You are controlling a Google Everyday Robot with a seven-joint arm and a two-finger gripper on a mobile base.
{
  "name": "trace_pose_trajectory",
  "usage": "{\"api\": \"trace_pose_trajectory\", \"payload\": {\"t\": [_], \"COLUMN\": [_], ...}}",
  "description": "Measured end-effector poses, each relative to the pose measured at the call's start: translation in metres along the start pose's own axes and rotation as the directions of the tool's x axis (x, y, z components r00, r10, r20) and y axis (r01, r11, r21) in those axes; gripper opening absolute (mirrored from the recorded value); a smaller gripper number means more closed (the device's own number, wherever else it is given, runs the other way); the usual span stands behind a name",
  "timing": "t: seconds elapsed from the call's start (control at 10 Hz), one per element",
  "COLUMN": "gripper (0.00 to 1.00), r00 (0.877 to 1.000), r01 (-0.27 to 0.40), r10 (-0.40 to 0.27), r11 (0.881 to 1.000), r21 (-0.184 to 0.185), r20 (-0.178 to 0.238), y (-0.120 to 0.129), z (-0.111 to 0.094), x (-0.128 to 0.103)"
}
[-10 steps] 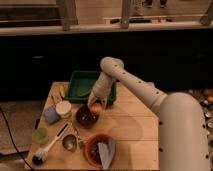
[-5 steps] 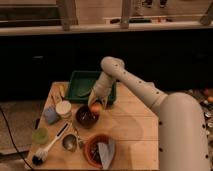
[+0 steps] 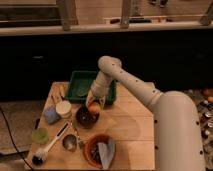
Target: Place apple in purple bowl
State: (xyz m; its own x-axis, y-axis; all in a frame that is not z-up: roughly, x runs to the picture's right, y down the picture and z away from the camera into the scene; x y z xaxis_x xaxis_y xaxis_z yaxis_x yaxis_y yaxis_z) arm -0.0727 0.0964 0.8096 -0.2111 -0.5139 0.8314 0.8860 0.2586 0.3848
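The apple (image 3: 94,108) is a small, round, orange-red fruit, bright against the dark purple bowl (image 3: 84,118) on the tabletop (image 3: 131,131). It sits over the bowl's far right rim, right at the tips of the claw (image 3: 95,102). The claw reaches down from the far side and is clenched; whether it pinches the fruit is unclear.

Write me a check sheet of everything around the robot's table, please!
Surface: wooden table, crowded on its left half.
Job's things: small orange-red apple at the gripper's tips, over the far rim of the small dark purple bowl.
Clutter: green rectangular tray; reddish-brown bowl holding a grey-blue thing; white-handled brush; small metal cup; green cup; cream cup.
Gripper: shut, its tips at the apple, just in front of the tray.
Cables: black cable on the floor, left.
Surroundings: dark counter behind.
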Motion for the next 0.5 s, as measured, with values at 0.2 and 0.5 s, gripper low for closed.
{"api": "trace_pose_trajectory", "payload": {"t": [0.2, 0.5], "gripper": [0.0, 0.1], "r00": [1.0, 0.998], "r01": [0.021, 0.041], "r10": [-0.021, -0.04], "r11": [1.0, 0.999], "r21": [-0.005, -0.004], "r20": [0.022, 0.044], "y": [-0.007, -0.014], "z": [0.005, 0.01], "x": [0.002, 0.005]}}
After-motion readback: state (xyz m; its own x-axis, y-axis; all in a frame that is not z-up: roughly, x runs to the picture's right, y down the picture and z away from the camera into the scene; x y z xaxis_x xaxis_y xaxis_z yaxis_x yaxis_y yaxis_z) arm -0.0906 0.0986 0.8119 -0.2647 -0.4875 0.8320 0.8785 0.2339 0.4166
